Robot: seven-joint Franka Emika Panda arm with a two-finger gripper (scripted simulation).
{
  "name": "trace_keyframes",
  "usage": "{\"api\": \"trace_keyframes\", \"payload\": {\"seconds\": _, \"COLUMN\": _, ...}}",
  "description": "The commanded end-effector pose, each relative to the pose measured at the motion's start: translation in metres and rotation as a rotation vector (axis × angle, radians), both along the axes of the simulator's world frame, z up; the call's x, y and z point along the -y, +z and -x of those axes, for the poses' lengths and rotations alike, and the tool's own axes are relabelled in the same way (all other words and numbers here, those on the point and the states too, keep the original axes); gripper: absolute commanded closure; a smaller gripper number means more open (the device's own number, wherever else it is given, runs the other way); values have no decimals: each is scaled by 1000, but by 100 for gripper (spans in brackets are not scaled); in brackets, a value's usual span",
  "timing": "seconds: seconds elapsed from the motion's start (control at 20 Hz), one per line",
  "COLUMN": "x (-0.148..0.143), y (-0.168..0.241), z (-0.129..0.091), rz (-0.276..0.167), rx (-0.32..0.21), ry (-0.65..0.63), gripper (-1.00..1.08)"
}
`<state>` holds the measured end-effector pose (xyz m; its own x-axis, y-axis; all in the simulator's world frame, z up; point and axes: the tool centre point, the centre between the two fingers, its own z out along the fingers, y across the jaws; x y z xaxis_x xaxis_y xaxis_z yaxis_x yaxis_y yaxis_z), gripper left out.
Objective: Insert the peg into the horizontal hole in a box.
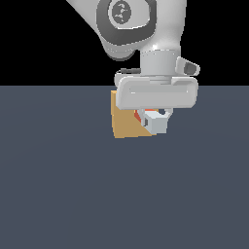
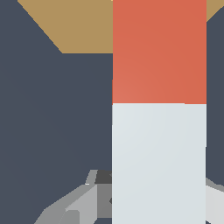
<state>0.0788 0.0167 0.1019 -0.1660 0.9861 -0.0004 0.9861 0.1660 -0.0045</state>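
The claw [image 1: 154, 115] is closed on the peg [image 1: 156, 123], holding it level. The red end points at the box [image 1: 124, 124], maybe touching it. No writing shows anywhere.

A flat dark slate-blue floor [image 1: 63, 194] fills the lower frame; the box [image 1: 124, 124] apparently rests on it, centre frame.

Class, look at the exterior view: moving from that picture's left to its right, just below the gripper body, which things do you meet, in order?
The box → the peg's red-orange section → the peg's pale grey-white end, held at the gripper.
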Motion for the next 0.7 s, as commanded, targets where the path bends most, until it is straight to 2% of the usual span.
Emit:
{"api": "trace_keyframes", "payload": {"seconds": 0.0, "x": -14, "y": 2, "z": 2, "rz": -1, "rx": 3, "ry": 2, "gripper": 108}}
{"api": "trace_keyframes", "payload": {"seconds": 0.35, "x": -67, "y": 3, "z": 11, "rz": -1, "rx": 5, "ry": 3, "gripper": 108}}
{"api": "trace_keyframes", "payload": {"seconds": 0.65, "x": -83, "y": 3, "z": 13, "rz": -1, "rx": 6, "ry": 3, "gripper": 108}}
